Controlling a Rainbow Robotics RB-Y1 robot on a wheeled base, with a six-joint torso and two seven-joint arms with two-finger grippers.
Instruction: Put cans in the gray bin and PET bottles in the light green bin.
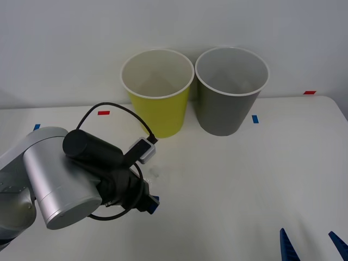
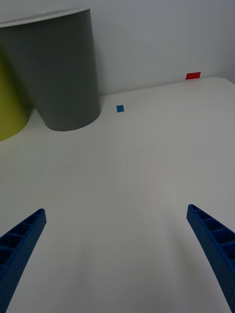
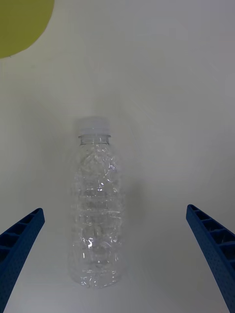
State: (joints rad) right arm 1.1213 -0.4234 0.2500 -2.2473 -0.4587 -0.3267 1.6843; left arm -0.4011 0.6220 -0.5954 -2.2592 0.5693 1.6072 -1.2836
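A clear crinkled PET bottle (image 3: 98,205) lies on the white table, its pale cap pointing toward the light green bin (image 3: 22,24). My left gripper (image 3: 115,211) hovers open over it, one blue finger on either side, neither touching. In the front view the left arm (image 1: 60,179) covers most of the bottle, and only its cap end (image 1: 154,173) peeks out. The light green bin (image 1: 157,89) and the gray bin (image 1: 231,89) stand upright side by side at the back. My right gripper (image 1: 311,247) rests open and empty near the front right edge. The cans are out of view.
Small red (image 1: 103,113) and blue (image 1: 254,118) tape marks lie on the table (image 1: 244,179). A white wall rises right behind the bins. In the right wrist view the gray bin (image 2: 56,73) stands well ahead of the fingers, with bare tabletop between.
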